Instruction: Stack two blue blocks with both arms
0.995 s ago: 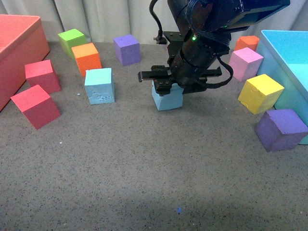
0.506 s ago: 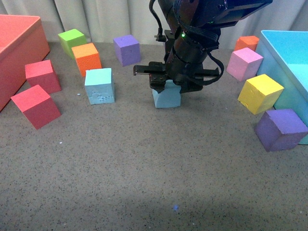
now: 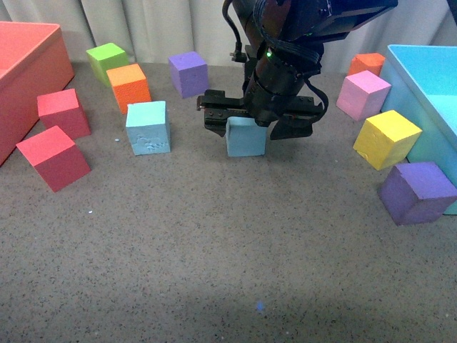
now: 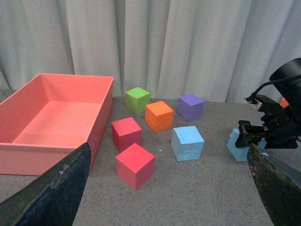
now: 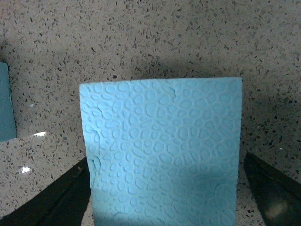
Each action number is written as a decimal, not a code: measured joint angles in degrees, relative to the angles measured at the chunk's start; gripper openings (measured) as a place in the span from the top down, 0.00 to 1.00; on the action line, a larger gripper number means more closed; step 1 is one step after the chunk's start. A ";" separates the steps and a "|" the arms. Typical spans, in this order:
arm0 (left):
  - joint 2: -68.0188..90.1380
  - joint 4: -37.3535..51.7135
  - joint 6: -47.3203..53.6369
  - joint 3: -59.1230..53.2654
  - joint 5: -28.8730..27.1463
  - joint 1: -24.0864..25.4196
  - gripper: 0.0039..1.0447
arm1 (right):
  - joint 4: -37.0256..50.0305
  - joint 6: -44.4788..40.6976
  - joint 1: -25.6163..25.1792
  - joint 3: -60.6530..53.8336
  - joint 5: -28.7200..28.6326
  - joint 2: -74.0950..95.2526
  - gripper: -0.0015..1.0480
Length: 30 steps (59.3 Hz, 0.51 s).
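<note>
Mid-tabletop [image 3: 214, 271], front view: your right hand [image 3: 254, 128] hangs over the smooth blue block [image 3: 246, 141]. In the right wrist view its fingers stand clear of two opposite sides, so I read it as not clamped. The block is resting on the surface.

Scuffed blue block [image 3: 148, 127] sits on the tabletop well apart, toward the left arm's side, with the orange cube [image 3: 128, 86] just behind it.

Left hand [image 4: 168, 146]: fingers wide apart, nothing between them, well back from the cubes.

Risks, as I judge them:
- foam gives under the squeeze, so the block may twist or slip on the carry
- a skewed or off-centre set-down lets it tip off on release
- a low approach nudges the scuffed block or the orange cube
- your two arms may clash if both close on the same spot
</note>
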 joint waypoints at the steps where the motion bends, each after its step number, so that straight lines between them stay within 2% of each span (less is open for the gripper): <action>1: 0.00 0.00 0.00 0.00 0.00 0.00 0.06 | 0.00 -0.02 0.00 -0.13 -0.02 -0.11 0.09; 21: 0.00 0.00 0.00 0.00 0.00 0.00 0.06 | 2.47 -1.03 0.04 -4.33 0.70 -7.08 0.09; 30: 0.00 0.00 0.00 0.00 0.00 0.00 0.06 | 12.31 -2.89 0.07 -12.72 2.36 -13.77 0.09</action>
